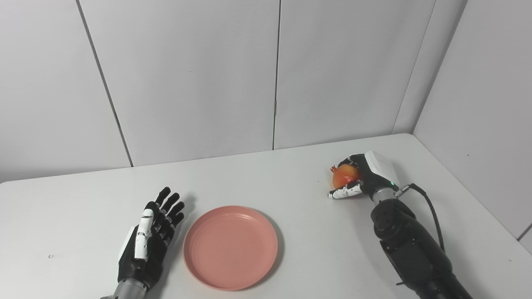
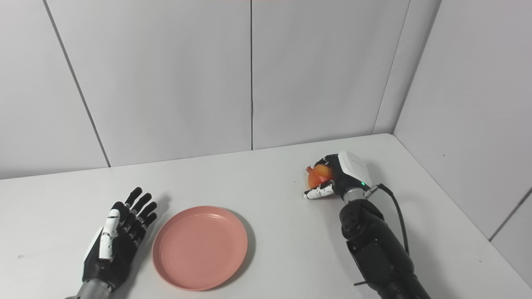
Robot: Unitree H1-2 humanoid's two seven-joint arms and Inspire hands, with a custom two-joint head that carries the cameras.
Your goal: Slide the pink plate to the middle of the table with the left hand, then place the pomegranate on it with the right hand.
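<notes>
White counter (image 1: 291,265), plain, set into a corner of pale grey wall panels; no clutter on it

Item 1, pink plate (image 1: 230,247): shallow, round, lying flat toward the near edge, roughly mid-counter but a little to the left in both views. Nothing rests in it

Item 2, left robot hand (image 1: 149,236): flat-sided, fingers spread and straight, holding nothing, just beside the plate's left rim; contact with the rim cannot be told

Item 3, pomegranate (image 1: 344,176): orange-red, crown pointing left, at the far right of the counter, well apart from the plate

Item 4, right robot hand (image 1: 359,176): wrapped around the pomegranate, fingers over the top and thumb under the near side, gripping it. Whether the fruit is off the counter yet cannot be told

Risks, as judged:
- round, smooth fruit held partly from one side; a loose grip could let it roll out during the carry
- released from too high, it could bounce or roll off the shallow rim
- a light plate could skid if the fruit lands near its edge
- the left robot hand beside the rim could be bumped, or nudge the plate, if it moves

Obstructions: none between fruit and plate; open counter all the way. Cable (image 1: 428,207) loops off the right wrist, clear of the path
</notes>
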